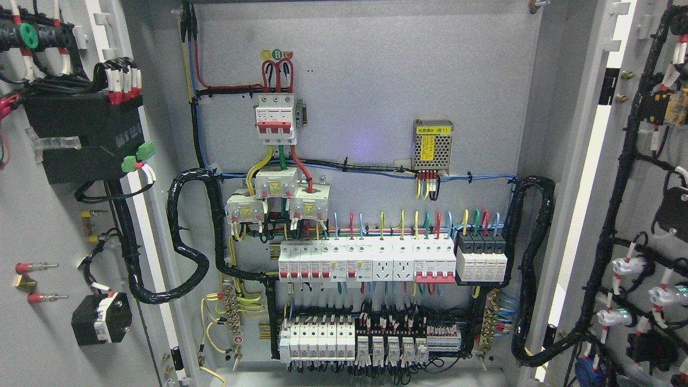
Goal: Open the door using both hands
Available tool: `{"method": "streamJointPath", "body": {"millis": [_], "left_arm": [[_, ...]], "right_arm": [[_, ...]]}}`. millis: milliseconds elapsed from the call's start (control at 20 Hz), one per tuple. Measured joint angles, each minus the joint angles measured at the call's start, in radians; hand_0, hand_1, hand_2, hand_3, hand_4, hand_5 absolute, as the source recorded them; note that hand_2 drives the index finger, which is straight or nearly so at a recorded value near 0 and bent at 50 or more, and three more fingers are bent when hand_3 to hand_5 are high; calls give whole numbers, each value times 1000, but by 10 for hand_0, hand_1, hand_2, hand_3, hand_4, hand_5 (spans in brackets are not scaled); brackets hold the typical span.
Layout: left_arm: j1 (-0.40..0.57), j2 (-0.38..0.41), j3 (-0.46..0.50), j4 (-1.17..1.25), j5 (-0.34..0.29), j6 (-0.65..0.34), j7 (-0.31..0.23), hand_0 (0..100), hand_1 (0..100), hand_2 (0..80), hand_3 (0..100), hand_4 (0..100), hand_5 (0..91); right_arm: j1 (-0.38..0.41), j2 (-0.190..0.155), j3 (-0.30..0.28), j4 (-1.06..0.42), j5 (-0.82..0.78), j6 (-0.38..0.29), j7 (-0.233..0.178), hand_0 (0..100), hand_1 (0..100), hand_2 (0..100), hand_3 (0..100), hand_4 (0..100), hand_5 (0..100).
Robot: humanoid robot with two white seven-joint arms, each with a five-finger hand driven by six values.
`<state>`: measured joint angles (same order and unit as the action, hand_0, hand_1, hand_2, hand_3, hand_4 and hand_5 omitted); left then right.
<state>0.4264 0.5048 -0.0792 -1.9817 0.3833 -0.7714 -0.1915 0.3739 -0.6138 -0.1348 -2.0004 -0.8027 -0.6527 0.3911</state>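
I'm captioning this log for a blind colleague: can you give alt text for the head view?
An electrical cabinet stands open, the left door and right door both swung wide and no robot hand in view. The back panel carries a red-handled main breaker, a meshed power supply and rows of white breakers with coloured wiring.

Head view: no arm, wrist or hand in frame, L or R. Neither lower corner nor bottom edge shows any limb. Pose + finger state of both: can't tell.
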Motion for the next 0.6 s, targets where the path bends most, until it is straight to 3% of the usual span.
{"method": "streamJointPath", "body": {"millis": [601], "left_arm": [[11,-31,63,-1,8,0,-17,0,0,0,0,30,0]], "right_arm": [[18,0,-23,19,-30,0,0,107,0,0,0,0,0]]}}
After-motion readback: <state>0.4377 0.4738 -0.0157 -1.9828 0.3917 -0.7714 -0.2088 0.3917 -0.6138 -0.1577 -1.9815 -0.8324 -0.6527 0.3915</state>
